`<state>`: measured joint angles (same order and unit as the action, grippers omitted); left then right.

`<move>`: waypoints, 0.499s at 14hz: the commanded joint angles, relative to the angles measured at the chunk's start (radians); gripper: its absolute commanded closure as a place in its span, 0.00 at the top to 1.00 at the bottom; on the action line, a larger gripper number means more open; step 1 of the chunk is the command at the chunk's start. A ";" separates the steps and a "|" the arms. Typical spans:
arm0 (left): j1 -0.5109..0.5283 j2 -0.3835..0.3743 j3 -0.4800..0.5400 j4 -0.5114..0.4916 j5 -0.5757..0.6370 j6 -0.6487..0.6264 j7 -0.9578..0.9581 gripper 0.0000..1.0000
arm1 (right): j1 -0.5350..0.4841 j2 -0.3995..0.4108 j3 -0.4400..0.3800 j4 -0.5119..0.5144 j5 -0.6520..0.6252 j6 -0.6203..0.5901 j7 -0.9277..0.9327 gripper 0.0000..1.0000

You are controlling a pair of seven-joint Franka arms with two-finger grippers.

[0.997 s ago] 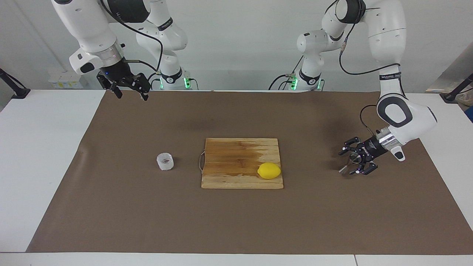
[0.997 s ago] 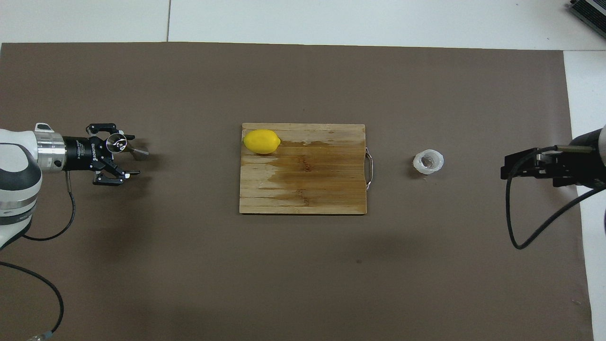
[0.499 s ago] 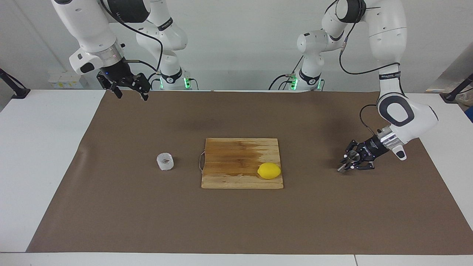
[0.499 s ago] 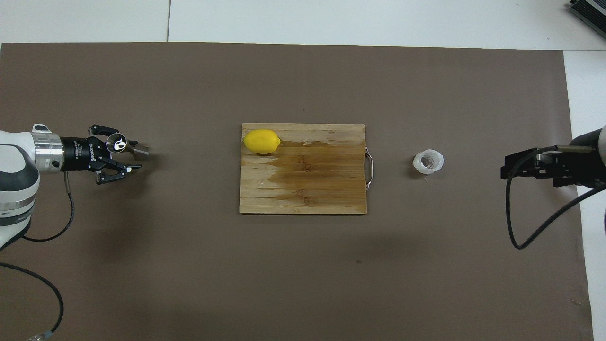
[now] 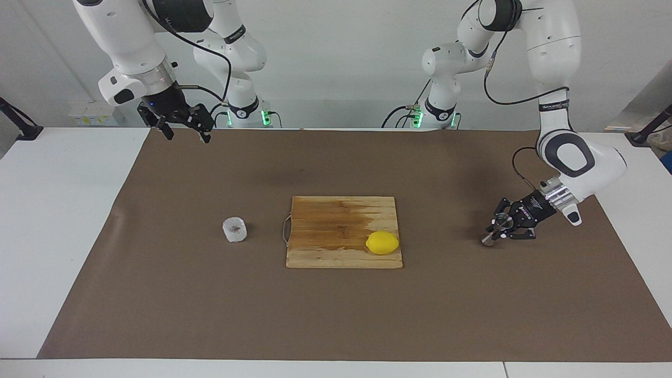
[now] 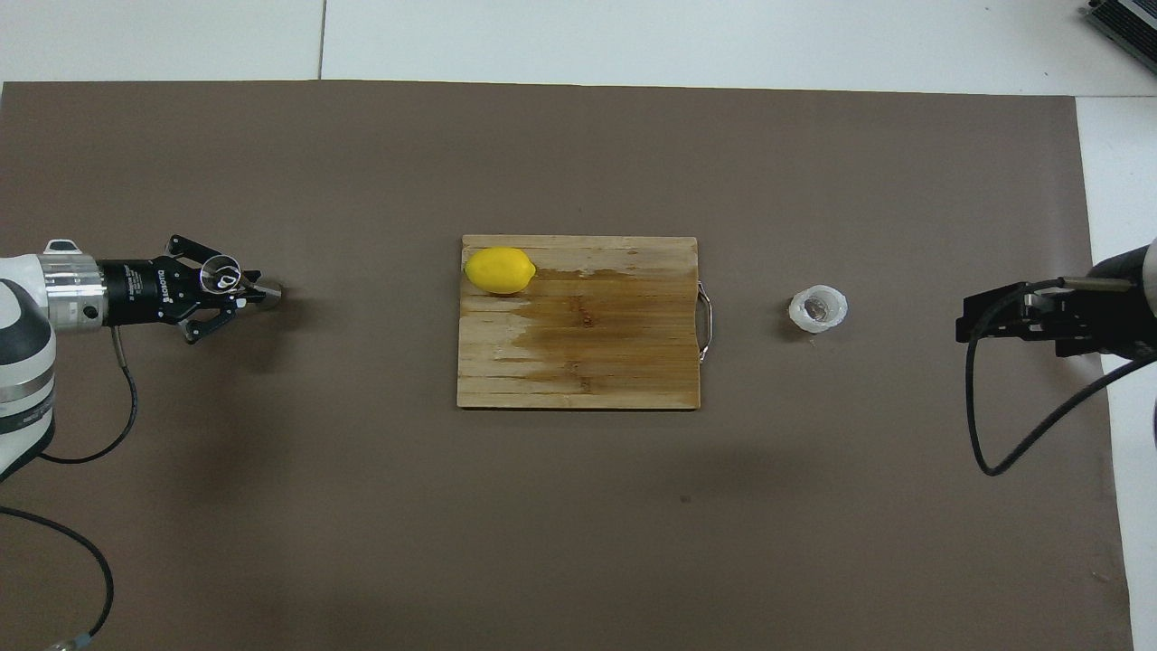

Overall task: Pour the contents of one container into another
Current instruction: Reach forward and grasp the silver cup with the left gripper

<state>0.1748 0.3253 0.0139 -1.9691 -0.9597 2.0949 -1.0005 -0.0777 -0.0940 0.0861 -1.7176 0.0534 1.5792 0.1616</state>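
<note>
Steel jigger (image 5: 493,231) pinched in left gripper (image 5: 502,227), upright, base touching mat.

Table (image 5: 63,220): brown mat (image 5: 336,304), board (image 5: 336,220), cup (image 5: 234,229), jigger (image 5: 496,231) perhaps touching.

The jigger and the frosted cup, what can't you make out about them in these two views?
- Jigger: the left gripper covers its waist in both views, so the grasp and any contents are unclear.
- Cup: a dark spot inside shows in the overhead view, too small to identify.
- Right gripper: fingers too small to read; it waits over the mat's edge.
</note>
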 commanded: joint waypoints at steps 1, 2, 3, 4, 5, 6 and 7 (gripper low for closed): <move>-0.068 -0.067 0.005 -0.042 -0.043 -0.004 0.002 0.00 | -0.010 0.005 0.001 0.012 0.019 -0.014 -0.011 1.00; -0.128 -0.081 0.006 -0.051 -0.048 0.025 -0.025 0.00 | -0.010 0.005 0.001 0.012 0.020 -0.014 -0.011 1.00; -0.167 -0.092 0.006 -0.053 -0.051 0.078 -0.096 0.00 | -0.010 0.005 0.001 0.012 0.019 -0.014 -0.011 1.00; -0.208 -0.097 0.005 -0.047 -0.051 0.109 -0.160 0.00 | -0.010 0.005 0.001 0.012 0.019 -0.014 -0.011 1.00; -0.257 -0.106 0.006 -0.039 -0.051 0.132 -0.231 0.00 | -0.010 0.005 0.001 0.012 0.019 -0.014 -0.011 1.00; -0.303 -0.112 0.006 -0.039 -0.051 0.178 -0.292 0.00 | -0.010 0.005 0.001 0.012 0.020 -0.014 -0.010 1.00; -0.349 -0.120 0.006 -0.037 -0.051 0.216 -0.361 0.00 | -0.010 0.005 0.001 0.012 0.019 -0.014 -0.011 1.00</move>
<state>-0.0975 0.2497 0.0033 -1.9736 -0.9938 2.2418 -1.2602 -0.0777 -0.0940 0.0861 -1.7176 0.0534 1.5792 0.1616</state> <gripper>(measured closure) 0.736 0.000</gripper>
